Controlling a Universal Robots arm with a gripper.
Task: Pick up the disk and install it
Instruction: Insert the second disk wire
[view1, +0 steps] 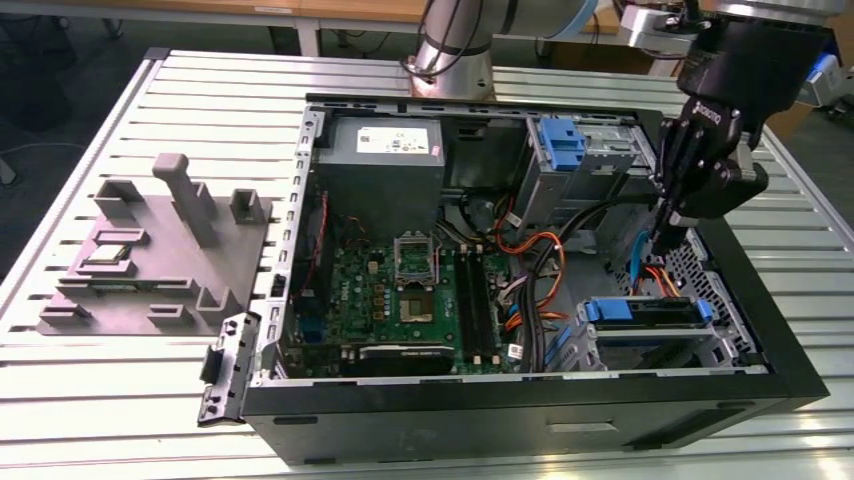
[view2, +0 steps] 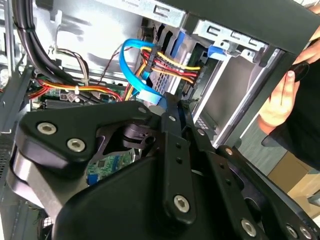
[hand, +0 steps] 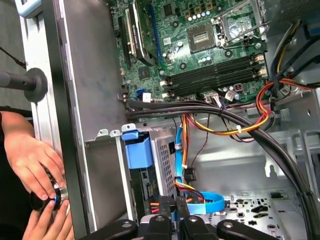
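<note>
Disk (view1: 643, 312) sits in its bay at the computer case's (view1: 534, 400) corner — gripper (view1: 663, 243) above, jaws seemingly clenched on the blue cable; seating appears underway.

No text is legible: the white sticker (view1: 398, 140) on the grey power supply box (view1: 378, 165) carries print too small to read.

Silver-grey arm column (view1: 451, 40), matt black tool (view1: 671, 243) of hinged links with round silver screws (view2: 76, 145).
</note>
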